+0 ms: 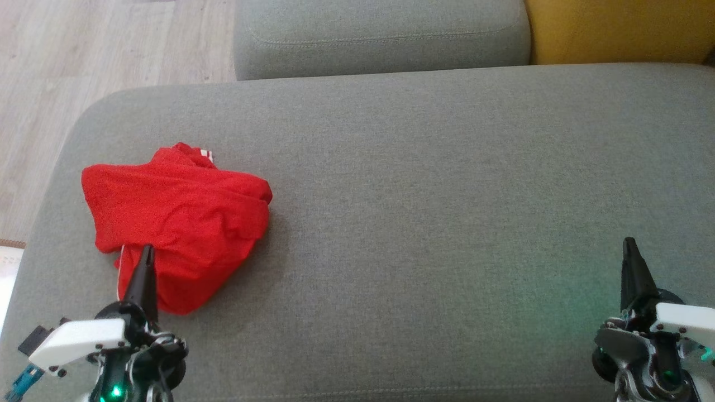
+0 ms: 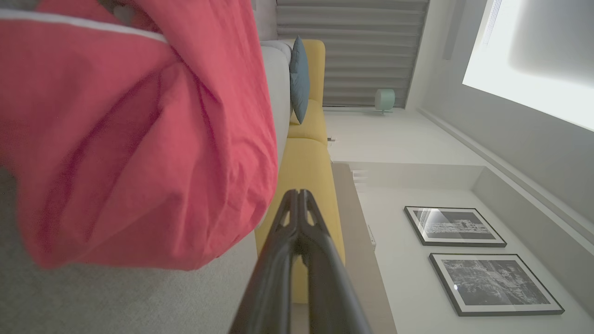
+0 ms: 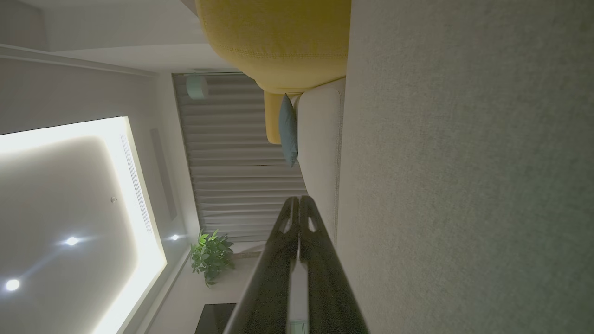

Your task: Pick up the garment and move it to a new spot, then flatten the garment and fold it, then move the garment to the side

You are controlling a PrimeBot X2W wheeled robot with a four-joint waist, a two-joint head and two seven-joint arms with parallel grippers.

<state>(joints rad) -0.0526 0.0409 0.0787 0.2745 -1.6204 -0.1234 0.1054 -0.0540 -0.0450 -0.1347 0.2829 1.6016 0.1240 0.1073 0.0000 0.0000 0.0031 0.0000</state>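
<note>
**Risk: a shove instead of a grip**

Left jaws and right jaws are both pressed together, holding nothing. The left tips sit at the 6 o'clock edge of the red garment (image 1: pixel 179 223), possibly touching it. The garment lies bunched at 9 o'clock on the sofa seat (image 1: pixel 447 195). Advancing unopened could push it off towards the floor (image 1: pixel 84 56).

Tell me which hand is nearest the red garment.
The left hand, its tips right beside the garment; the right hand hangs far off over grey cushion.
</note>
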